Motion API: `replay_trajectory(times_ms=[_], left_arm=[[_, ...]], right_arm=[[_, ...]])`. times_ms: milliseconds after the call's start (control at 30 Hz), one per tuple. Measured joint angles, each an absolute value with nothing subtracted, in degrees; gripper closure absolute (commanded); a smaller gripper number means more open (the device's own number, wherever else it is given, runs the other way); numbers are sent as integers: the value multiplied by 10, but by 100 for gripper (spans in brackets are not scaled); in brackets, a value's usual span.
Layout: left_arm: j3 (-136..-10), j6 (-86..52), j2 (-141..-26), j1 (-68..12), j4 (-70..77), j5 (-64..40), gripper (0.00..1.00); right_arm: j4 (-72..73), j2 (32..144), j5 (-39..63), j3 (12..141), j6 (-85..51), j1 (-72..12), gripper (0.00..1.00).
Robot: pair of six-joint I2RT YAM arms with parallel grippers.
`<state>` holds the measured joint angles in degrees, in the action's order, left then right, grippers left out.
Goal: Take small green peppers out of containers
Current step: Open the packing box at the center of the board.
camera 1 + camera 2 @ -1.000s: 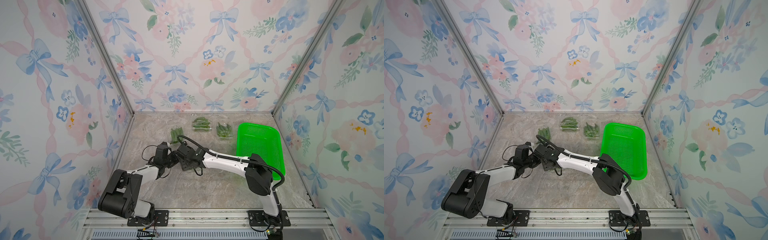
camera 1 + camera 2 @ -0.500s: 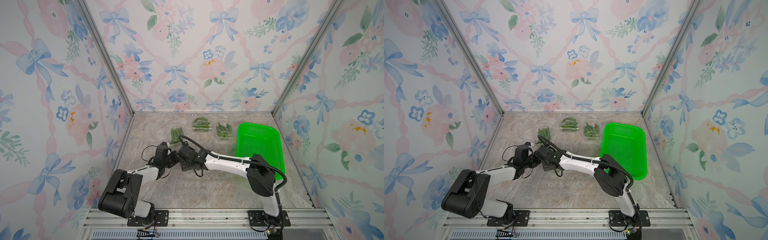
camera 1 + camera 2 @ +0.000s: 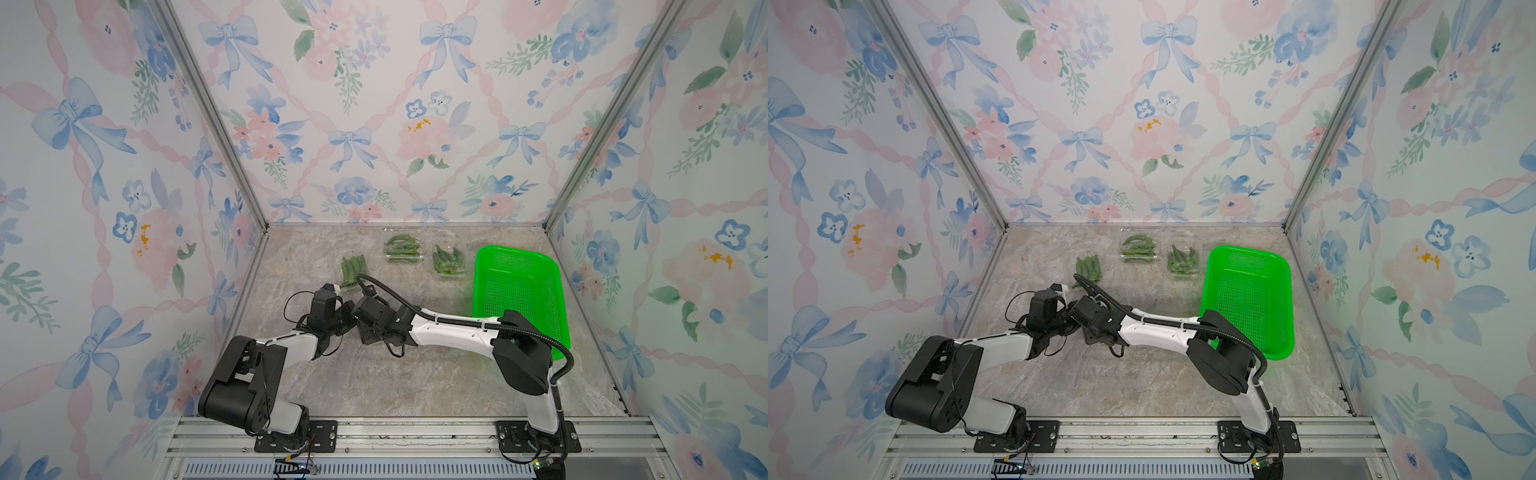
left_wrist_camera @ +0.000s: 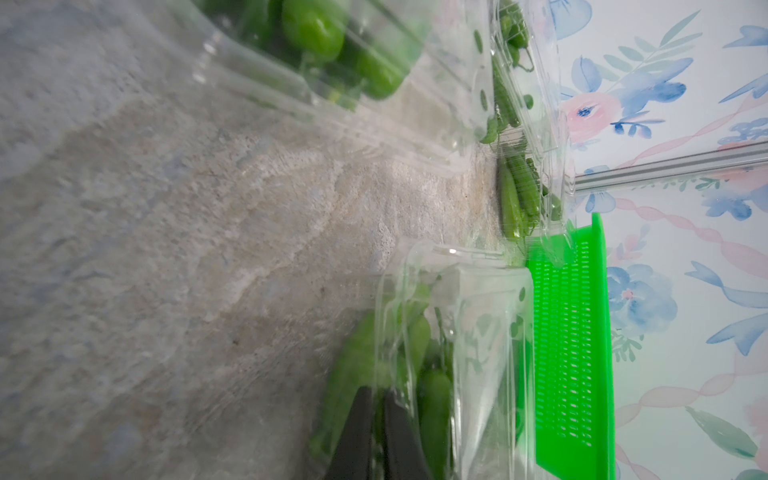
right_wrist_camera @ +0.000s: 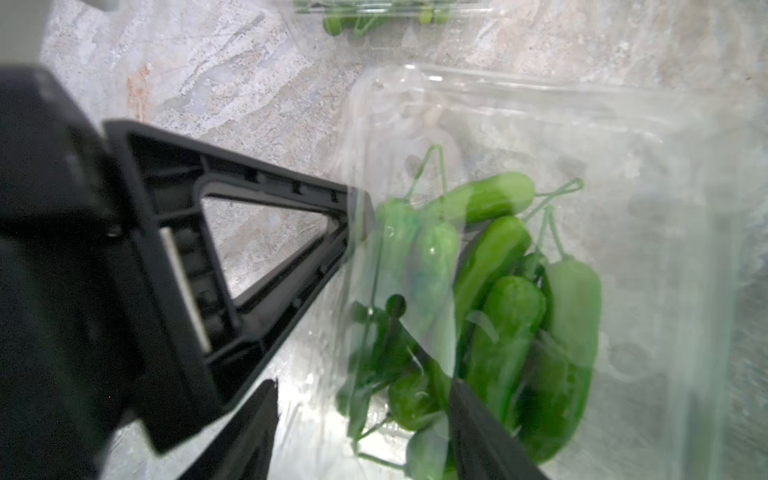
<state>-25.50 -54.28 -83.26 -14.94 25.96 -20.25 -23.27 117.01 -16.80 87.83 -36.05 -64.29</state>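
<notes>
The left gripper (image 4: 377, 399) is closed on a thin clear edge of the clear container (image 5: 623, 124). Its 2 fingers are nearly together, with the plastic pinched between them. The right gripper (image 5: 361, 386) stands open, its 2 fingers spread wide at the near end of the container. I cannot tell whether either finger is inside the clear wall or lying over it.

The small green peppers (image 5: 498, 316) lie packed side by side in that container, directly ahead of the right gripper and just beyond its fingertips. Their long axes run roughly along the right gripper's line of reach, with most stems pointing away from it. The fingers would therefore close across the peppers' width, not along their length.

The left gripper holds the container from the side, close beside the right one, so the right arm looks placed to pick while the left steadies. In both top views the 2 grippers meet and hide this container.

The 3 other containers (image 3: 404, 249) sit farther ahead of both grippers on the counter (image 3: 374, 386), with peppers in them. The green basket (image 3: 519, 299) lies off to the right arm's side.
</notes>
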Motion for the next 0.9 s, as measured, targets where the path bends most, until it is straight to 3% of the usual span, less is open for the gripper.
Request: replay_trajectory(times_ms=[900], left_arm=[[-238, -543, -833, -149, 289, -210, 90]], right_arm=[[-211, 1174, -203, 862, -404, -650, 64]])
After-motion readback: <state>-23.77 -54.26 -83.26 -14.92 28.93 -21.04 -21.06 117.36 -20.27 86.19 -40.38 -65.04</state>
